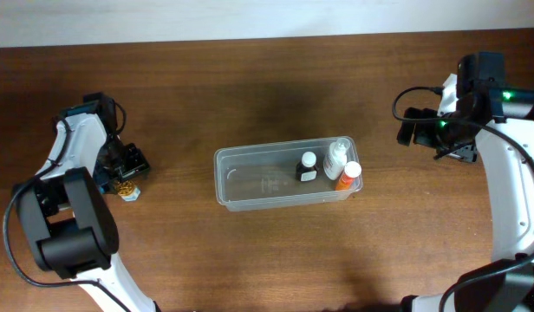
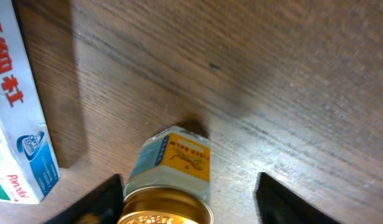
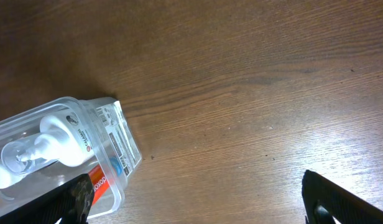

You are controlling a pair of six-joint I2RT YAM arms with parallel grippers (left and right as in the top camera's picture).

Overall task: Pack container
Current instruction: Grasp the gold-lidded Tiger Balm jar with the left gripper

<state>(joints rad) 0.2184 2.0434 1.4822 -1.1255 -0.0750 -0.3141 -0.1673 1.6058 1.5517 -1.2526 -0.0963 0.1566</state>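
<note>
The clear plastic container sits mid-table and holds a black bottle with a white cap, a white bottle and an orange bottle. My left gripper is at the table's left, open around a small gold-lidded jar. The jar is close to the left finger, with a gap to the right one. My right gripper is open and empty to the right of the container. Its wrist view shows the container's corner with the white bottle inside.
A white box with blue and green print lies just left of the jar in the left wrist view. The jar also shows in the overhead view. Bare wooden table surrounds the container.
</note>
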